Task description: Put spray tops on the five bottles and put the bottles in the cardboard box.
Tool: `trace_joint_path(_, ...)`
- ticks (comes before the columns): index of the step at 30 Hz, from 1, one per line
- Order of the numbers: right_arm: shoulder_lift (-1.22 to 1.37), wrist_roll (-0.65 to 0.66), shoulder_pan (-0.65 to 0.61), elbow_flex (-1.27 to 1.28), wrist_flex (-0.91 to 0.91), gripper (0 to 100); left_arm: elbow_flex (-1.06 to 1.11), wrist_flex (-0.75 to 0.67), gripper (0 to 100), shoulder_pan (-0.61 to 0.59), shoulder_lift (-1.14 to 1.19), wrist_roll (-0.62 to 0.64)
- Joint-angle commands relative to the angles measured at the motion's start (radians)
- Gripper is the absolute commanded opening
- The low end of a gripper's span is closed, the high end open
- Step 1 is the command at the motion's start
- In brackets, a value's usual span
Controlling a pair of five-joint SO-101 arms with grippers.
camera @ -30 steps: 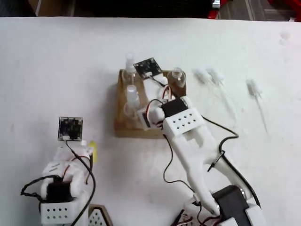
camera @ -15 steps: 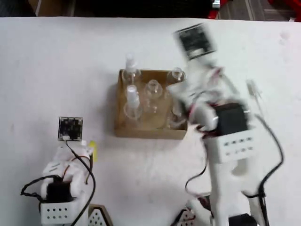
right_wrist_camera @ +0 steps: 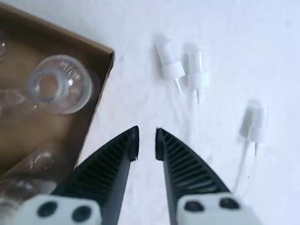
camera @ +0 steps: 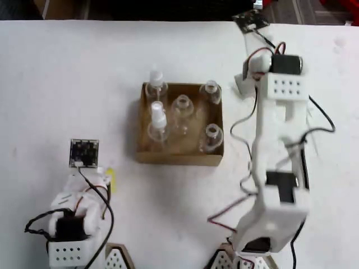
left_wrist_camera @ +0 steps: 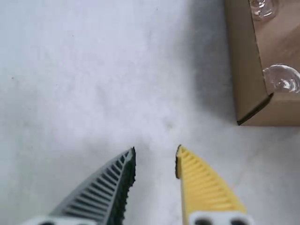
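The right gripper (right_wrist_camera: 146, 140) is open just a little, with nothing in it. It hangs over the table (right_wrist_camera: 262, 47), just beside a corner of the box (right_wrist_camera: 101, 93). Three spray tops (right_wrist_camera: 168, 63) lie loose on the table near it. The left gripper (left_wrist_camera: 155, 159) is spread wider and empty, near another corner of the box. Five bottles (camera: 182, 106) stand in the box; two have spray tops on.

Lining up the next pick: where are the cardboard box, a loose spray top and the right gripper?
cardboard box (camera: 179, 158): high view, front wall.
spray top (right_wrist_camera: 169, 65): right wrist view, white head.
right gripper (right_wrist_camera: 146, 140): right wrist view, midway between fingertips.
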Motion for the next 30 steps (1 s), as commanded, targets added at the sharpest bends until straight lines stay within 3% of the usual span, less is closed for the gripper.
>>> trace_joint_path(1,0.16,0.02,0.025,-0.199,0.01,13.6,-0.003,0.005,14,-0.007,-0.01,-0.011)
trace_joint_path(7,0.415,0.109,0.022,-0.428,0.01,14.0,-0.003,0.005,14,-0.007,-0.01,-0.011)
trace_joint_path(21,0.843,0.114,0.033,-0.867,0.002,14.4,-0.003,0.005,14,-0.007,-0.01,-0.011)
trace_joint_path(26,0.926,0.115,0.025,-0.951,-0.001,14.5,-0.003,0.005,14,-0.007,-0.01,-0.011)
trace_joint_path(30,0.972,0.198,0.022,-0.959,-0.019,13.9,-0.003,0.005,14,-0.007,-0.01,-0.011)
